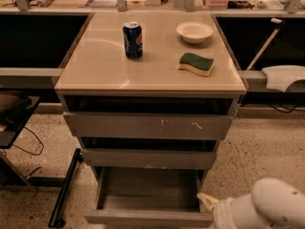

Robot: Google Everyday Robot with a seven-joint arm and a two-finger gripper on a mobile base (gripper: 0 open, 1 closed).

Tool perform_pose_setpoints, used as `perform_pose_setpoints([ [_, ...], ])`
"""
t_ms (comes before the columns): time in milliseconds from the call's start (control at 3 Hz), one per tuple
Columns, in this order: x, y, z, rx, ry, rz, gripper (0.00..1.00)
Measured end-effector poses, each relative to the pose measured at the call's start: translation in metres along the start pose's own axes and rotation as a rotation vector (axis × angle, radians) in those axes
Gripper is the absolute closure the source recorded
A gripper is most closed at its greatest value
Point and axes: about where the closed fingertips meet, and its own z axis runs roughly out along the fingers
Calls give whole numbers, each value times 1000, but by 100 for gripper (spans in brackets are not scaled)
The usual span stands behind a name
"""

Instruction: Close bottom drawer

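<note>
The bottom drawer (147, 197) is the lowest and narrowest of three grey drawers in the cabinet. It is pulled far out, and its flat grey base is bare. Its slim plain front (147, 218) lies near the bottom edge of the view. My gripper (207, 202) is at the end of the white arm (267, 205) at the bottom right. It is low down, right by the drawer's front right corner. Whether it touches the drawer does not show.
The widest drawer (147, 125), with white scratches, and the mid-width drawer (147, 159) below it both stand slightly out. On the cabinet top (95, 70) are a blue can (133, 40), a white bowl (194, 32) and a green-yellow sponge (196, 63). A black stand (66, 191) is on the floor at left.
</note>
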Motion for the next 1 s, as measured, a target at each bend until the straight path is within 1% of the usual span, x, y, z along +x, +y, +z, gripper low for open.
perform_pose_setpoints([
  [333,72,73,101,-190,105,92,0],
  [667,136,99,158,-256,216,196,0],
  [1000,158,106,180,-269,261,284,0],
])
